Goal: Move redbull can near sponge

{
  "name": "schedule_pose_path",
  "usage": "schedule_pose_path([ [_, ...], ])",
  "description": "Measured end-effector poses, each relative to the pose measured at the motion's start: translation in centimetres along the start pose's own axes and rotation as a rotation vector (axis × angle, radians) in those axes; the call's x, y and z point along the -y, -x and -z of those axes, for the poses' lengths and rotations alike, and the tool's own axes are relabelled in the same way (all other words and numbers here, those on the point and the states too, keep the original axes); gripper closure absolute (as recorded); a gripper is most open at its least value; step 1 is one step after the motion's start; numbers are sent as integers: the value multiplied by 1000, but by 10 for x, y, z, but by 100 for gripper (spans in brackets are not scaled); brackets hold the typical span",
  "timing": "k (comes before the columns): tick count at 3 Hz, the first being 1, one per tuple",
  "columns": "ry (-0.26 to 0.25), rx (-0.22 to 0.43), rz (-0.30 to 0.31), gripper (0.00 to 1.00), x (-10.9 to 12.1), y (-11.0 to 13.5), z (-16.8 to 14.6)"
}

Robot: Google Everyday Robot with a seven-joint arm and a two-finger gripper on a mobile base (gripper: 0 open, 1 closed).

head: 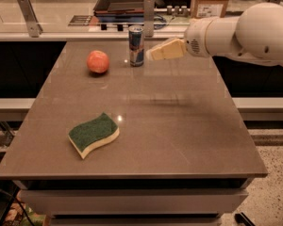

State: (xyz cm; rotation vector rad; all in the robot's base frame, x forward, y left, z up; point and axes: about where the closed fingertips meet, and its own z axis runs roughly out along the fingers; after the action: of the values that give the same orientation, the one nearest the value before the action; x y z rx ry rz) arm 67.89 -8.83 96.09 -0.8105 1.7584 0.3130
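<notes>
Approach step: gripper (151, 55), opening indiscernible, hovers just beside the redbull can (136, 45); next likely needs a centred grasp, sponge (94, 134) well apart.

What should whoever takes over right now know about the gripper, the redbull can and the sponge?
Gripper: in the air just right of the redbull can, pointing at it, carrying nothing.
Redbull can: upright near the table's far edge, an orange-red fruit to its left.
Sponge: front-left of the table, green side up, far from the can.
Done: gripper brought closer to the can. Left: grasp it, carry it to the sponge, set it down beside it.
</notes>
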Motion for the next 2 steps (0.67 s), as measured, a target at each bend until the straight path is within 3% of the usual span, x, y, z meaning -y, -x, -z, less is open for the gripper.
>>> schedule_pose_path([
  [2,48,88,12,0,17,8,-51],
])
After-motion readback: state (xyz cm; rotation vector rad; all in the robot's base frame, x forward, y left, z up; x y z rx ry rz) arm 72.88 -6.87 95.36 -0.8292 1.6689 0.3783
